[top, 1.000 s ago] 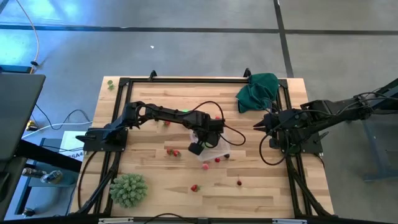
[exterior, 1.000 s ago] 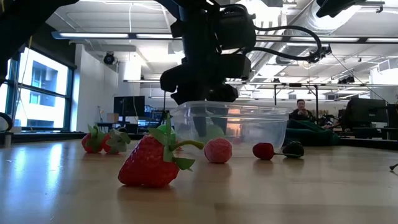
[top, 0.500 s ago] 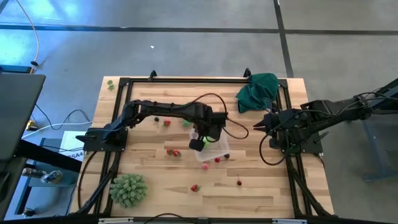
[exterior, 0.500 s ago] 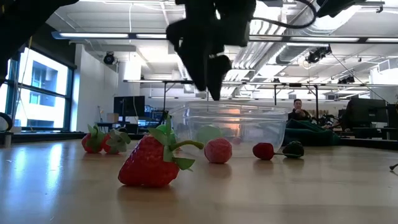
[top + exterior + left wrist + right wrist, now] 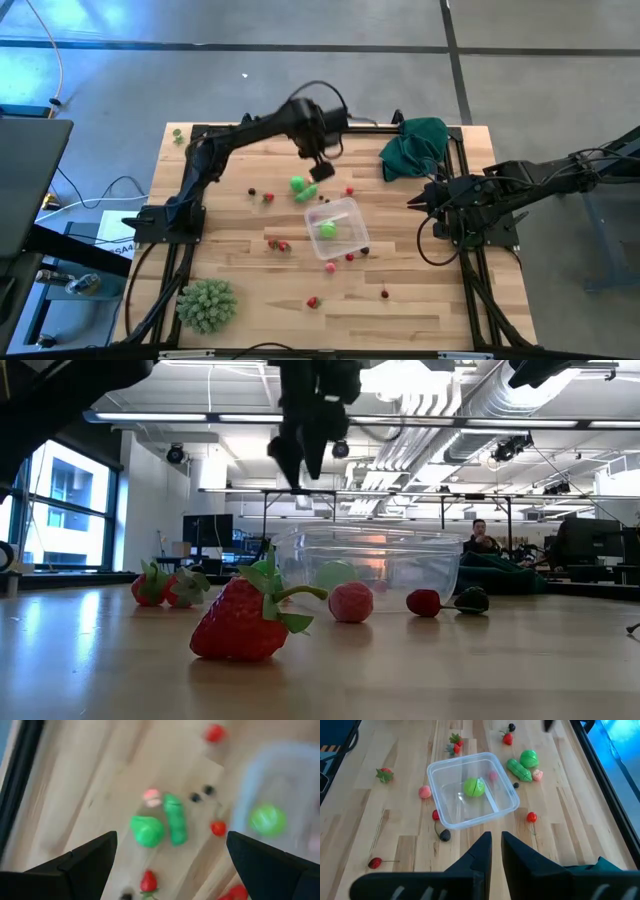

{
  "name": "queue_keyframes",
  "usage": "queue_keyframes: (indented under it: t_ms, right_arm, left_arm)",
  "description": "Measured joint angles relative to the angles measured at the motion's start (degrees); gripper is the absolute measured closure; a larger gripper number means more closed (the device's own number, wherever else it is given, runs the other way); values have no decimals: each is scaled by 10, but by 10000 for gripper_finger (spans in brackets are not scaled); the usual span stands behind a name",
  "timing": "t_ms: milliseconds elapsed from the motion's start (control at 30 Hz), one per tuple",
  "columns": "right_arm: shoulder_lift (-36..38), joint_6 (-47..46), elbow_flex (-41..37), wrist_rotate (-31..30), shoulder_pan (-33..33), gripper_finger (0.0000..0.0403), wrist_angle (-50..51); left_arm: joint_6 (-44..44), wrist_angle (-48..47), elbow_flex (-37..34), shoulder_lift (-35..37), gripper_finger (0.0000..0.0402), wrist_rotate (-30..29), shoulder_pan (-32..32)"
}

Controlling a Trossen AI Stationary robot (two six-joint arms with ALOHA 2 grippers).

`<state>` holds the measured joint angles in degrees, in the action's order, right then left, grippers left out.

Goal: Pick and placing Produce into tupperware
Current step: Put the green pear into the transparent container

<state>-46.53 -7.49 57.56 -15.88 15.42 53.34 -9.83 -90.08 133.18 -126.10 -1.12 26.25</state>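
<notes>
The wooden worktop (image 5: pixel 250 320) carries everything, with a dark green cloth (image 5: pixel 415 145) bunched at its far right corner and a spiky pale-green ball (image 5: pixel 207 304) near its front left corner. The left arm reaches over the far side of the worktop, its left gripper (image 5: pixel 318 173) hanging in the air with the fingers spread wide and nothing between them (the left wrist view shows only bare wood and fruit in the gap). The right gripper (image 5: pixel 413 202) waits at the right edge, fingers nearly closed with only a thin gap, holding nothing. The clear tupperware (image 5: pixel 336 227) sits near the middle of the worktop with one round green piece (image 5: pixel 328 229) and a pink piece inside it. The rest of the produce lies scattered outside: a green ball (image 5: pixel 298 184) and a long green piece (image 5: pixel 309 192) just beyond the box's far side, two strawberries (image 5: pixel 280 244) close together to its left, a pink berry (image 5: pixel 330 266) by its near side, a single strawberry (image 5: pixel 313 301) nearer the front, and a cherry (image 5: pixel 384 293) to the right of it.
</notes>
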Motion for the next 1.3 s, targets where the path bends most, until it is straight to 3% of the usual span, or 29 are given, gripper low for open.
queue_keyframes:
  t_ms: [200, 367, 700, 967, 1300]
  right_arm:
    - [0, 0, 0, 0, 0, 371, 0]
    - [0, 0, 0, 0, 0, 371, 0]
    - [0, 0, 0, 0, 0, 371, 0]
    - [0, 0, 0, 0, 0, 371, 0]
    - [0, 0, 0, 0, 0, 371, 0]
  left_arm:
    - [-130, 0, -47, 0, 34, 5, 41]
    - [-247, 1, -116, 0, 34, 65, 56]
    - [-309, 38, -199, 0, 34, 69, 73]
    - [-324, 110, -253, -1, 34, 70, 71]
    - [-321, 128, -288, 0, 34, 60, 71]
